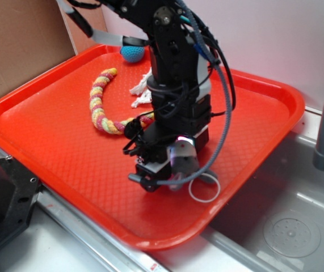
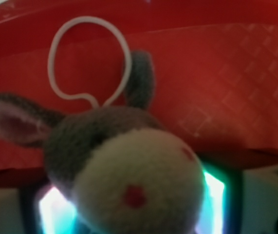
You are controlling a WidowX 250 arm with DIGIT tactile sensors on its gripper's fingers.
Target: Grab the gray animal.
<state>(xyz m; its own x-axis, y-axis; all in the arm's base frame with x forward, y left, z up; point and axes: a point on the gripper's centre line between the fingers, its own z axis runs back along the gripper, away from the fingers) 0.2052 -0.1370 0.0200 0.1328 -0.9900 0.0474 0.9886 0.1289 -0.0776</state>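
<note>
The gripper (image 1: pixel 170 175) squeezes its jaws on the gray animal (image 2: pixel 129 175), low over the red tray (image 1: pixel 65 141).

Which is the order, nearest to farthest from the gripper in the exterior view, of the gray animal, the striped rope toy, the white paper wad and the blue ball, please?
1. Gray animal, at the gripper itself.
2. Striped rope toy, behind-left.
3. White paper wad, behind the arm.
4. Blue ball, at the tray's far rim.
</note>
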